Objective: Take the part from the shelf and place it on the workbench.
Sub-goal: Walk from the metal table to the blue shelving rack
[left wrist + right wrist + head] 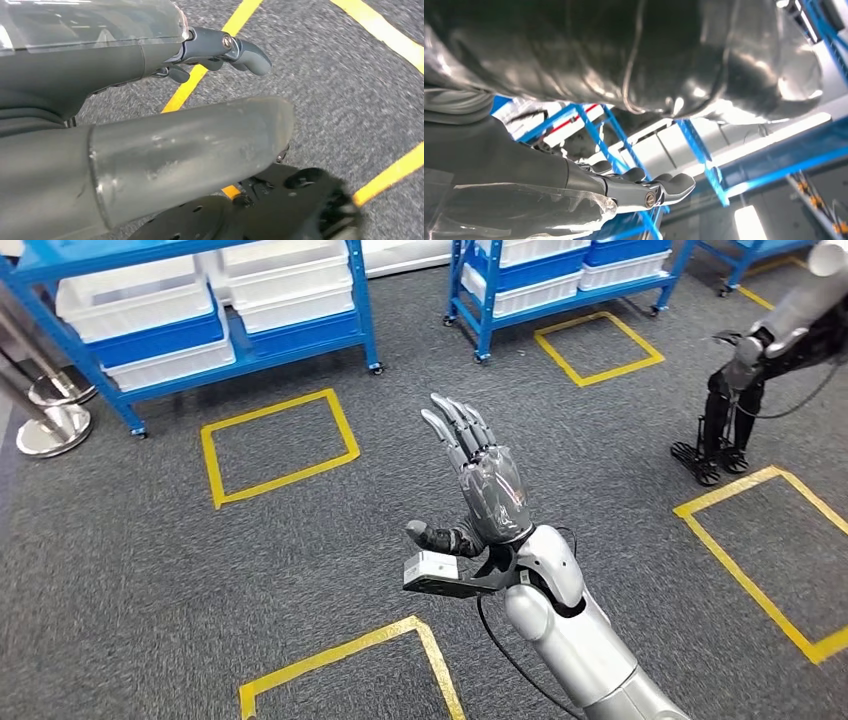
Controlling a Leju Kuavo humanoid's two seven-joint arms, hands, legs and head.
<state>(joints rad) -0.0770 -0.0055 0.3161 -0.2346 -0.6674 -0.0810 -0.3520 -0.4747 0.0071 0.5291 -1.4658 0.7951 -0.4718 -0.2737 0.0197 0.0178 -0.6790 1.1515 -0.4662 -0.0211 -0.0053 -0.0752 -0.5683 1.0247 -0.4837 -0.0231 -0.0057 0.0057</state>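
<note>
My right hand (480, 475) is raised over the grey carpet at mid-picture, palm turned away, fingers stretched and apart, holding nothing. In the right wrist view the same hand (574, 190) has its fingers (669, 186) extended in front of a blue shelf frame (704, 165). My left hand (125, 75) hangs above the carpet; its thick thumb (190, 145) and a dark finger (240, 50) are spread, with nothing between them. A blue shelf (200, 320) loaded with white bins stands far left, a second blue shelf (560, 280) at the far middle.
Yellow taped squares (275, 445) mark the carpet in several places. Two chrome post bases (55, 425) stand at the left edge. Another robot's dark legs and silver arm (740, 390) are at the far right.
</note>
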